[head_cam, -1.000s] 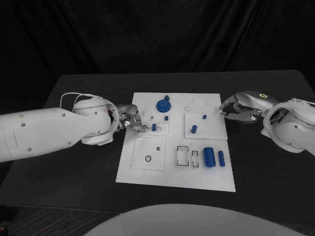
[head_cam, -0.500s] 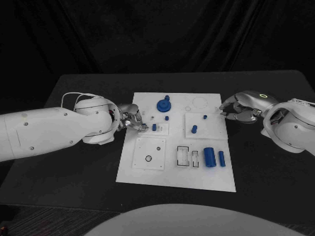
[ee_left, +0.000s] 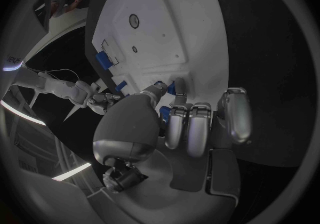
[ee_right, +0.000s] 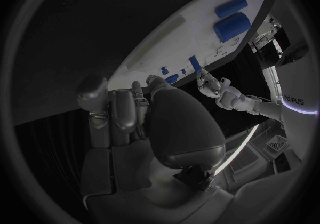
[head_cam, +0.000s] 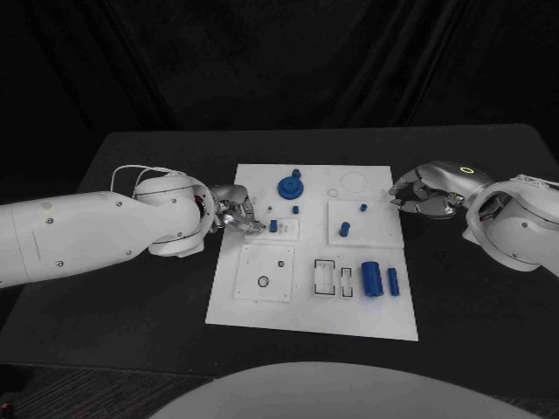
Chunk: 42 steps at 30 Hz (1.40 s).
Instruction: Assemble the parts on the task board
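The left hand [head_cam: 233, 215] is beside a small blue peg [head_cam: 273, 226] at the task board's [head_cam: 355, 319] 9 o'clock side; right hand [head_cam: 421, 195] waits curled, holding nothing, at 3 o'clock.

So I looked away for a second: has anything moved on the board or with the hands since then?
Nothing has visibly changed. The left hand still sits at the small blue peg on the task board, the right hand still waits at the board's right edge, and the parts lie as before.
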Each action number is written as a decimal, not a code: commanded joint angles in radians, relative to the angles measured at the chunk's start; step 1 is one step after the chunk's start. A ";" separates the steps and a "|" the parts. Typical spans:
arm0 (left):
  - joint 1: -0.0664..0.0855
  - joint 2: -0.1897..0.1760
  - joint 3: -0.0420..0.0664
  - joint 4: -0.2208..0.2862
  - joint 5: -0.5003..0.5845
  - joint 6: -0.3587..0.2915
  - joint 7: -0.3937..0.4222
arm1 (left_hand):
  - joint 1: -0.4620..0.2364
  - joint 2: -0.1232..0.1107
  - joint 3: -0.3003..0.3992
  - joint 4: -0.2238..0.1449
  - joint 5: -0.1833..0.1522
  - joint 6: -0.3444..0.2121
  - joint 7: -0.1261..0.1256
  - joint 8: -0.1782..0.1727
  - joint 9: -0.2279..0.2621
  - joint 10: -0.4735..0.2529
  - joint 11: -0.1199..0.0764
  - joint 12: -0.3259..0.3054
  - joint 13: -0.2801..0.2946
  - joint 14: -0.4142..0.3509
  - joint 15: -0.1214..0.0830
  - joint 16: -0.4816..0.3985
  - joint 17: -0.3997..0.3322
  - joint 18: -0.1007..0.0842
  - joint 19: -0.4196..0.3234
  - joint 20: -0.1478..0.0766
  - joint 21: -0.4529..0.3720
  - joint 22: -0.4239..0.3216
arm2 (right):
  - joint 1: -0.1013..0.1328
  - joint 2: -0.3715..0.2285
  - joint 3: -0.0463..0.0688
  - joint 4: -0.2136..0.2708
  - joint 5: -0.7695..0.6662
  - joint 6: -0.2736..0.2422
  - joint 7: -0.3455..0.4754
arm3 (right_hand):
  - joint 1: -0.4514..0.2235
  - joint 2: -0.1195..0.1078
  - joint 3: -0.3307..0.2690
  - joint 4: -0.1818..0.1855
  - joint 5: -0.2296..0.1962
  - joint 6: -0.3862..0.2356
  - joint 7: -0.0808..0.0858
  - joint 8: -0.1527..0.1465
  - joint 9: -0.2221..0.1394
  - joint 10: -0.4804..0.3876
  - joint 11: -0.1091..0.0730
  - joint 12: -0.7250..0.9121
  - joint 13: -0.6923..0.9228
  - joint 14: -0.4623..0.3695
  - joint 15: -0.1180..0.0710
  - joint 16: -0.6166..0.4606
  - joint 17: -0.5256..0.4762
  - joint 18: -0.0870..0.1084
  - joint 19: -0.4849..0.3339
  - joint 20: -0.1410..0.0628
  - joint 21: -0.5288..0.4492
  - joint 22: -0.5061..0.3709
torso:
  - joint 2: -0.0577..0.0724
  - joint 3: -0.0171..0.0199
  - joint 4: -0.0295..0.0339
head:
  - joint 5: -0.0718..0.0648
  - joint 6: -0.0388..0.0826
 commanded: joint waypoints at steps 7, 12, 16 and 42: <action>-0.003 0.001 0.000 -0.002 0.000 0.003 0.017 | 0.023 -0.005 0.064 -0.016 0.072 -0.010 -0.001 -0.007 -0.007 0.108 -0.004 0.004 0.263 0.106 -0.006 0.003 0.263 0.000 -0.010 -0.002 -0.011 0.173 | -0.002 -0.001 0.001 0.001 0.000 0.013 -0.022 | 0.012 0.001 0.006 -0.003 0.005 0.010 0.001 -0.006 -0.002 -0.005 -0.002 -0.006 -0.088 0.005 -0.006 -0.005 -0.002 0.008 -0.007 0.000 -0.005 0.117 | 0.000 -0.0002 0.0003 | -0.001 0.000; -0.003 0.001 0.000 -0.003 0.000 -0.002 0.021 | 0.027 -0.033 0.220 -0.054 0.027 -0.012 0.000 -0.002 -0.006 0.108 -0.004 0.004 0.263 0.106 -0.009 0.003 0.263 -0.001 -0.009 -0.003 -0.010 0.173 | -0.002 0.000 0.001 0.000 0.016 0.015 -0.022 | 0.016 0.002 0.010 -0.005 0.006 0.011 0.001 -0.005 -0.002 -0.005 -0.002 -0.007 -0.089 0.004 -0.006 -0.006 -0.002 0.008 -0.008 0.000 -0.008 0.116 | 0.000 0.0000 -0.0002 | 0.000 0.000; -0.003 -0.001 0.001 -0.002 0.000 -0.010 0.028 | -0.030 -0.071 0.403 -0.100 0.013 -0.016 0.005 0.021 0.015 0.108 -0.001 0.004 0.263 0.106 -0.006 0.003 0.263 -0.001 -0.008 -0.001 -0.009 0.173 | -0.003 -0.001 0.001 0.000 0.022 0.016 -0.022 | 0.019 0.002 0.012 -0.006 0.007 0.011 0.001 -0.005 -0.002 -0.006 -0.002 -0.007 -0.090 0.004 -0.006 -0.007 -0.003 0.009 -0.009 0.001 -0.011 0.115 | 0.000 -0.0004 0.0005 | -0.002 0.000; 0.068 0.009 0.002 -0.068 0.000 0.175 0.187 | -0.098 -0.084 0.529 -0.164 -0.098 -0.024 0.006 0.042 0.034 0.108 0.000 0.004 0.263 0.106 -0.002 0.003 0.263 0.002 -0.025 0.002 -0.023 0.169 | -0.004 0.002 0.001 -0.004 0.027 0.027 -0.036 | 0.027 0.003 0.019 -0.010 0.009 0.013 0.002 -0.005 -0.003 -0.010 -0.001 -0.012 -0.095 0.002 -0.006 -0.013 -0.009 0.010 -0.011 0.001 -0.022 0.113 | -0.003 0.0013 -0.0025 | -0.009 0.007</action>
